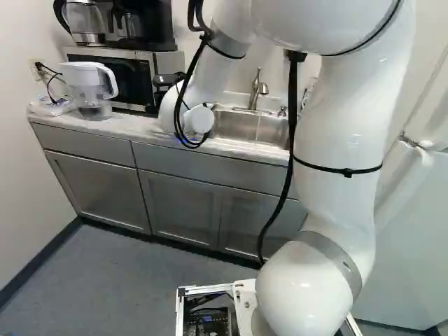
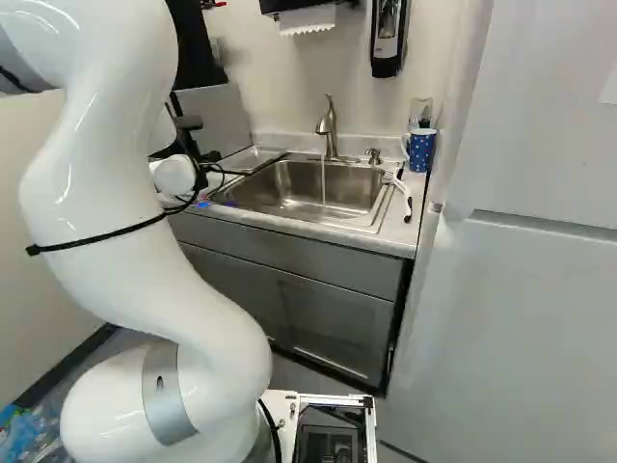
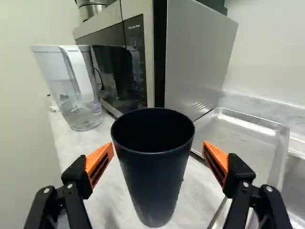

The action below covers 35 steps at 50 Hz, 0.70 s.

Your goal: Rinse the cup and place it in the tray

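A black cup (image 3: 155, 171) stands upright on the pale counter (image 3: 107, 191) just beside a metal tray (image 3: 238, 133), its interior too dark to make out. The robot's gripper (image 2: 189, 140) has its fingers wide apart around the cup at the tray's side; a gap separates one orange pad (image 3: 217, 160) from the cup, while contact at the other is hard to tell. The arm (image 1: 336, 147) hides both cup and tray in the left base view, and most of the gripper in the right.

The tray's near end slips behind a finger and out of the wrist view. Right beside the tray lies the sink (image 2: 308, 188), only a corner of it showing from the wrist, its faucet (image 2: 330, 125) running a thin stream of water (image 2: 324, 183). At the sink's end away from the tray sit a white-handled brush (image 2: 400, 193) and a blue mug (image 2: 421, 149), the contents of the mug unclear. On the tray's other side is a microwave (image 3: 198, 52), its top cut off in the wrist view; farther from the tray, a clear pitcher (image 3: 78, 90) stands before the microwave's door.
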Available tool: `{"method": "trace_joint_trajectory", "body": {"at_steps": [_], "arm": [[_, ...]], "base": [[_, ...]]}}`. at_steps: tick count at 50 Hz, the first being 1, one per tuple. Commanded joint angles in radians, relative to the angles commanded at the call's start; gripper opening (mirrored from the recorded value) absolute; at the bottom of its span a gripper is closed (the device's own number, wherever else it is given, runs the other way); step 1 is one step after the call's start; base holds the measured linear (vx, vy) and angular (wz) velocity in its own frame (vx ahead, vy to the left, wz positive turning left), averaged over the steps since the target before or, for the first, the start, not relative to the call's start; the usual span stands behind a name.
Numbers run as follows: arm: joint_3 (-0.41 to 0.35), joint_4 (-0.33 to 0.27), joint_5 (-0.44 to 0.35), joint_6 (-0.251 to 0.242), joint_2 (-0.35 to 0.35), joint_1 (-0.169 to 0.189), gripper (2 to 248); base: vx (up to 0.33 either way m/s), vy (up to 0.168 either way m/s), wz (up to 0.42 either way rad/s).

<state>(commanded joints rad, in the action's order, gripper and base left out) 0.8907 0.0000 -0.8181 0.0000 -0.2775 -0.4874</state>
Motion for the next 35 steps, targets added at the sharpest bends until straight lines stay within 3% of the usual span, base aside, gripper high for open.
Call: {"method": "trace_joint_trajectory", "body": {"at_steps": [12, 13, 17, 18, 23, 24, 28, 29, 35], "arm": [[-0.001, 0.0, 0.0, 0.0, -0.003, 0.0, 247], [-0.001, 0.0, 0.0, 0.0, -0.003, 0.0, 231], [-0.001, 0.0, 0.0, 0.0, -0.003, 0.0, 231], [-0.001, 0.0, 0.0, 0.0, -0.003, 0.0, 194], [-0.001, 0.0, 0.0, 0.0, -0.003, 0.0, 194], [-0.001, 0.0, 0.0, 0.0, -0.003, 0.0, 156], [-0.001, 0.0, 0.0, 0.0, -0.003, 0.0, 156], [-0.001, 0.0, 0.0, 0.0, -0.003, 0.0, 127], [-0.003, 0.0, 0.0, 0.0, 0.007, 0.004, 126]], "base": [[0.0, 0.0, 0.0], [0.0, 0.0, 0.0], [0.0, 0.0, 0.0], [0.0, 0.0, 0.0], [0.0, 0.0, 0.0], [0.0, 0.0, 0.0], [0.0, 0.0, 0.0], [0.0, 0.0, 0.0], [0.0, 0.0, 0.0]]}}
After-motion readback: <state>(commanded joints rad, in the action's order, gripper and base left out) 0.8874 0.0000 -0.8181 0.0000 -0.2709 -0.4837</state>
